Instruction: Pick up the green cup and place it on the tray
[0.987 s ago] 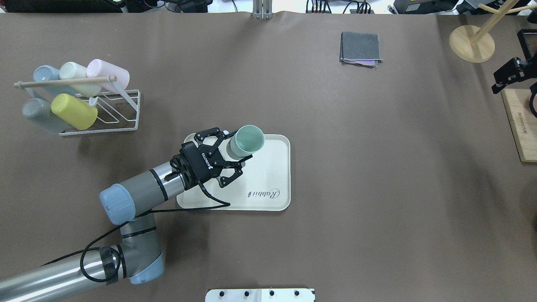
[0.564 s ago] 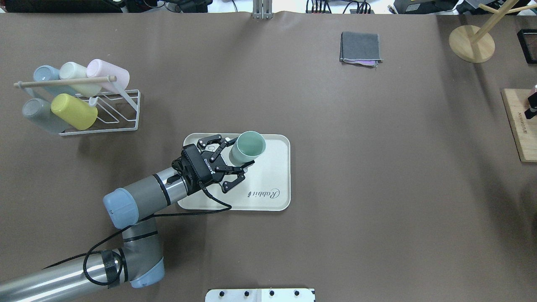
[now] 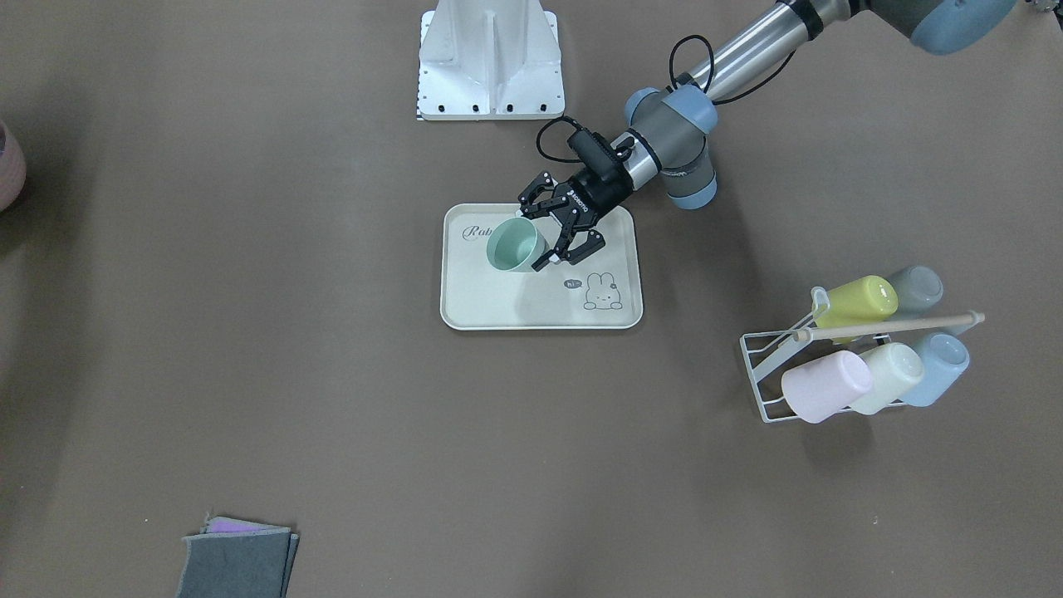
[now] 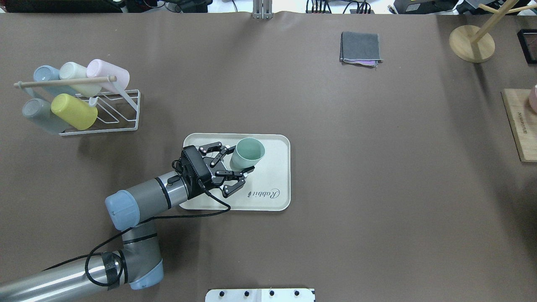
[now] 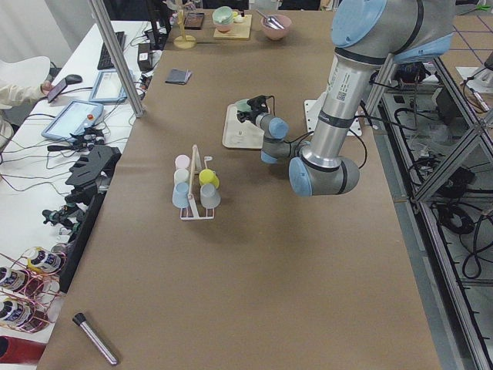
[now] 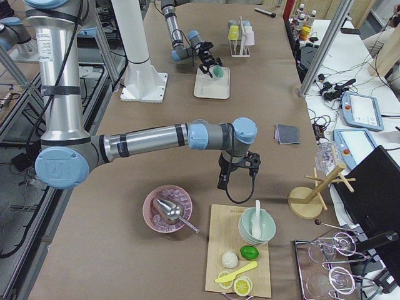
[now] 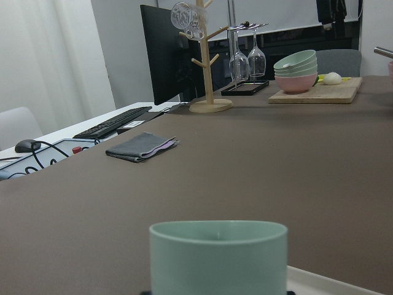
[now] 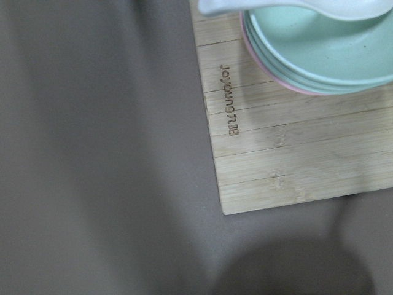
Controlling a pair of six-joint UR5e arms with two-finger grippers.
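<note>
The green cup point(image 4: 247, 153) is held upright, mouth up, just over the cream tray point(image 4: 272, 176), which carries the "Rabbit" script. My left gripper point(image 4: 242, 158) reaches in from the near left, its fingers point(image 4: 228, 150) on both sides of the cup, shut on it. The front-facing view shows the same: the cup point(image 3: 515, 245) just over the tray point(image 3: 540, 309), fingers around it. The left wrist view shows the cup's rim point(image 7: 218, 246) close below. My right gripper point(image 6: 223, 184) shows only in the right side view, over the bare table near a wooden board; it is open.
A white wire rack point(image 4: 113, 119) at the far left holds several pastel cups, among them a yellow-green one point(image 4: 73, 111). A folded grey cloth point(image 4: 361, 48) lies far back. A wooden stand point(image 4: 472, 44) and a bamboo board point(image 4: 518, 126) with stacked bowls point(image 8: 319, 55) are at the right edge.
My left gripper has come down and slightly toward the robot with the green cup, bringing the cup low over the tray. My right gripper has left the overhead view at the right edge.
</note>
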